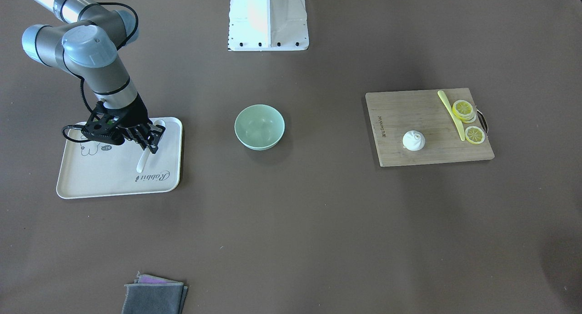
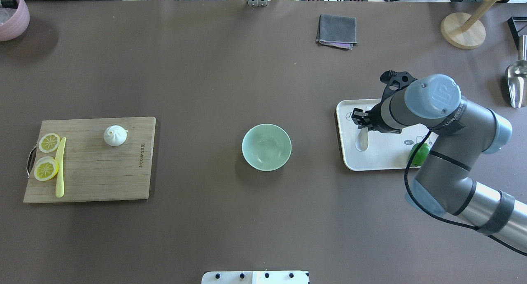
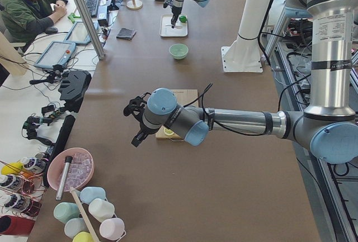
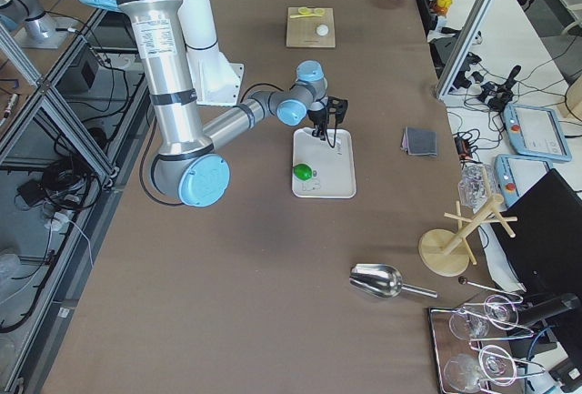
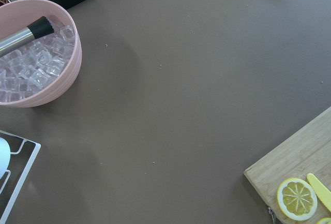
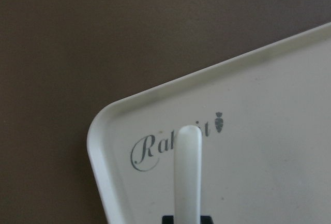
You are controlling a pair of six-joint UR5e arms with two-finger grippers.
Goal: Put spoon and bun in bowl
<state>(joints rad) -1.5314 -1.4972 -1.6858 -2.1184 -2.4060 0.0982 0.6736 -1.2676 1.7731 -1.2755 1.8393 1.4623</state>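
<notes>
The white spoon (image 1: 144, 161) is held just above a cream tray (image 1: 113, 182) on the robot's right side. My right gripper (image 1: 153, 143) is a little above the tray and shut on the spoon near its scoop. The handle (image 6: 187, 172) sticks out ahead in the right wrist view. The mint-green bowl (image 1: 259, 126) stands empty at the table's middle. The white pleated bun (image 1: 413, 140) sits on a wooden cutting board (image 1: 423, 113) on the robot's left side. My left gripper (image 3: 137, 124) hovers over bare table near that board. It is wide open.
Lemon slices (image 1: 464, 109) and a long yellow knife (image 1: 451, 113) lie on the board. A green lime (image 2: 419, 154) sits on the tray behind my right arm. A grey cloth (image 2: 336, 31) lies at the far edge. A pink ice bowl (image 5: 36, 53) stands at the far left corner.
</notes>
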